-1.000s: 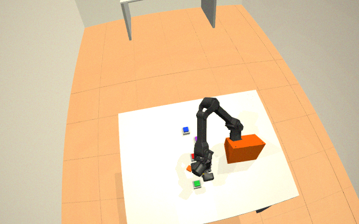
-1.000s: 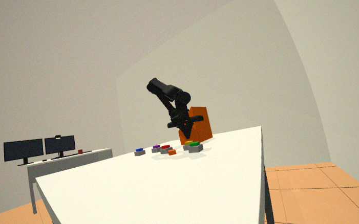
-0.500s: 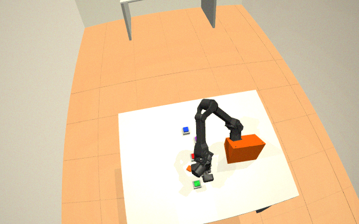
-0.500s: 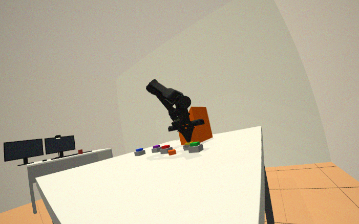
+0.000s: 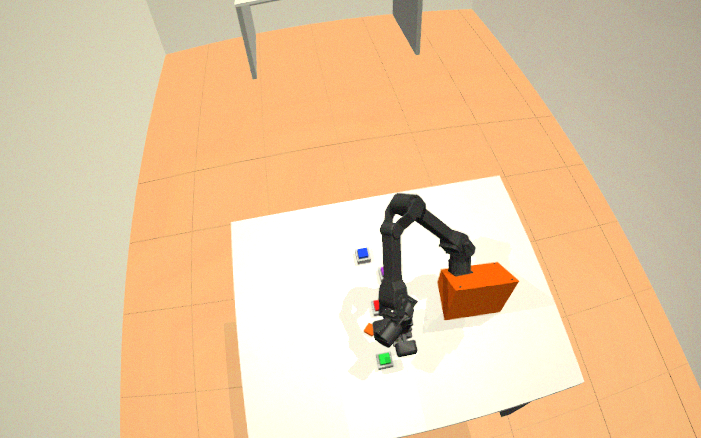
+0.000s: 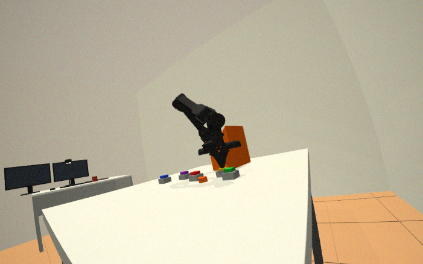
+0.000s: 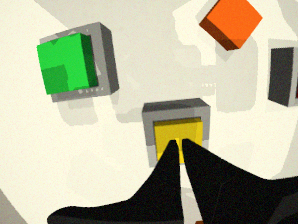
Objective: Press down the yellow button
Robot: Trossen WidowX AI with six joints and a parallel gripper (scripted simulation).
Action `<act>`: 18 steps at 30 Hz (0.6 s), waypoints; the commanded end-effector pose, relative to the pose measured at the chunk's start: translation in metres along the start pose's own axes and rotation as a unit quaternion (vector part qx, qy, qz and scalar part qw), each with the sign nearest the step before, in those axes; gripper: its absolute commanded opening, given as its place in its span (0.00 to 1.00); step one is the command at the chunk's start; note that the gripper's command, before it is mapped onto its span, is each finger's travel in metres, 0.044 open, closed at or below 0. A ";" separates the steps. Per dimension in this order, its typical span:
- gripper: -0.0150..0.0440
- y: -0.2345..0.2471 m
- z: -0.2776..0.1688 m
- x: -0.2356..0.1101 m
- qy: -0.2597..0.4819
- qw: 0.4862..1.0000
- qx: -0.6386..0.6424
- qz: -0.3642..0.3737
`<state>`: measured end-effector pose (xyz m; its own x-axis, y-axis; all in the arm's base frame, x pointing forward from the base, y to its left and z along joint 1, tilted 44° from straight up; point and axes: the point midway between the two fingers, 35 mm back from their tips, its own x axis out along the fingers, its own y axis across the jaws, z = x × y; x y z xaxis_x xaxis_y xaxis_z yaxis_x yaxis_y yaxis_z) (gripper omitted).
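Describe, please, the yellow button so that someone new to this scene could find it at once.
Start at the big orange box on the white table where the arm is mounted. The shut end effector points down at a grey housing holding the yellow button. It is the only yellow cap, between the green button and the loose orange block.
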<state>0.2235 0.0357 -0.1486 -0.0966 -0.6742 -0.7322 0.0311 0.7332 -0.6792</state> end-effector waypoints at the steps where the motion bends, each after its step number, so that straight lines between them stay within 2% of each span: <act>1: 0.29 0.000 0.000 -0.002 0.000 1.000 0.000 0.000; 4: 0.29 0.000 0.000 -0.029 0.000 1.000 -0.003 -0.001; 8: 0.29 0.000 0.000 -0.032 0.000 1.000 -0.003 -0.001; 11: 0.42 0.012 0.005 -0.041 -0.001 1.000 -0.003 0.000; 18: 0.73 0.066 0.015 -0.090 -0.001 1.000 -0.003 0.003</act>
<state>0.2465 0.1154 -0.1281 -0.0959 -0.6723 -0.7340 0.0244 0.7356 -0.6770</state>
